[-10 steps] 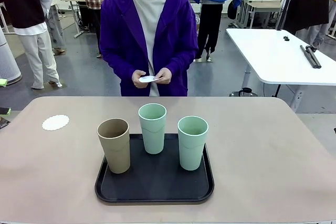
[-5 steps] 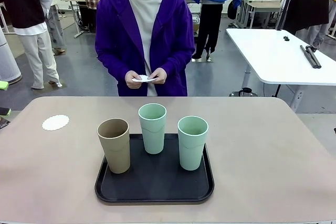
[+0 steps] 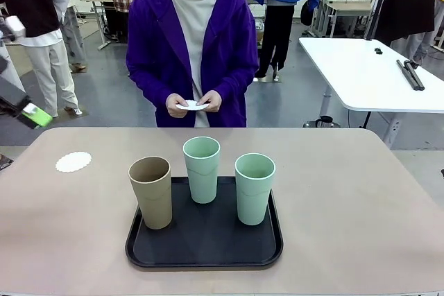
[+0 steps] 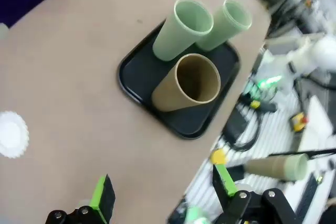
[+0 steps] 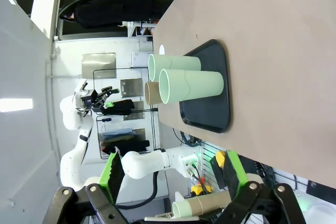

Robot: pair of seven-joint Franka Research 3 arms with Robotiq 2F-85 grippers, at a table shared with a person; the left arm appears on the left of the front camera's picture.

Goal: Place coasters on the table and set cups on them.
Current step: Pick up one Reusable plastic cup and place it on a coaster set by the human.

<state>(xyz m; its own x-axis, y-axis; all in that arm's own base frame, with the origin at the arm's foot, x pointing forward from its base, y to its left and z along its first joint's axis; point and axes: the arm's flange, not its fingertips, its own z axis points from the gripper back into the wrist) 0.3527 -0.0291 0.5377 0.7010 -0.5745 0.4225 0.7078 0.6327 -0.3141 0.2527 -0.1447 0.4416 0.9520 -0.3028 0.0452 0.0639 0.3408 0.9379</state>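
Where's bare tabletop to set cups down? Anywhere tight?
Bare: table right of the tray, out to its edge; also between coaster and tray. Crowded: the tray, with tan cup, middle green cup and right green cup close together.

Bright, even overhead light washes the bench (image 3: 361, 206), leaving only faint, soft shadows under the cups (image 3: 254, 188) and a dull sheen on the black tray (image 3: 205, 258). The front view is sharp. The left wrist view is smeared, most at its right edge, and its wide lens bends the bench rim. A white glare strip (image 5: 16, 103), perhaps a ceiling lamp, burns the right wrist view's left edge.
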